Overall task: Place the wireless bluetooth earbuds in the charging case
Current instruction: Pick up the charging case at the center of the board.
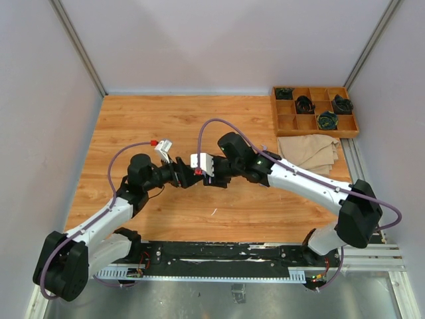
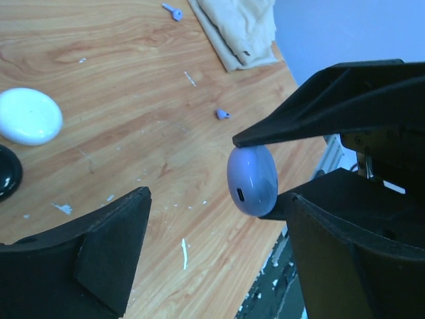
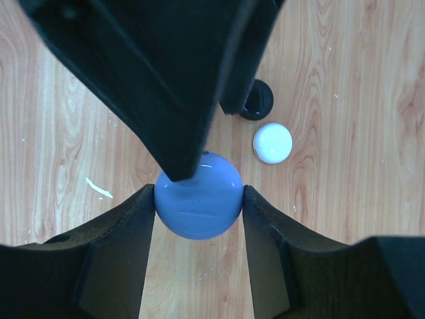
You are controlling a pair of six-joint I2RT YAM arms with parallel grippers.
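Note:
My right gripper (image 3: pixel 198 193) is shut on a closed lilac-blue round charging case (image 3: pixel 199 199) and holds it above the wooden table; the case also shows in the left wrist view (image 2: pixel 252 181), its charging port facing the camera. My left gripper (image 2: pixel 218 199) is open, and one of its fingers (image 3: pixel 179 133) reaches over the top of the case. Two tiny lilac earbuds (image 2: pixel 222 114) (image 2: pixel 172 11) lie on the table beyond. A white round case (image 3: pixel 272 143) (image 2: pixel 28 116) and a black one (image 3: pixel 257 100) lie close together on the table. In the top view both grippers (image 1: pixel 188 177) (image 1: pixel 204 178) meet mid-table.
A folded beige cloth (image 1: pixel 309 153) (image 2: pixel 239 30) lies at the right. Behind it stands a wooden compartment tray (image 1: pixel 312 134) with dark coiled cables. The black rail (image 1: pixel 232 256) runs along the table's near edge. White flecks mark the wood.

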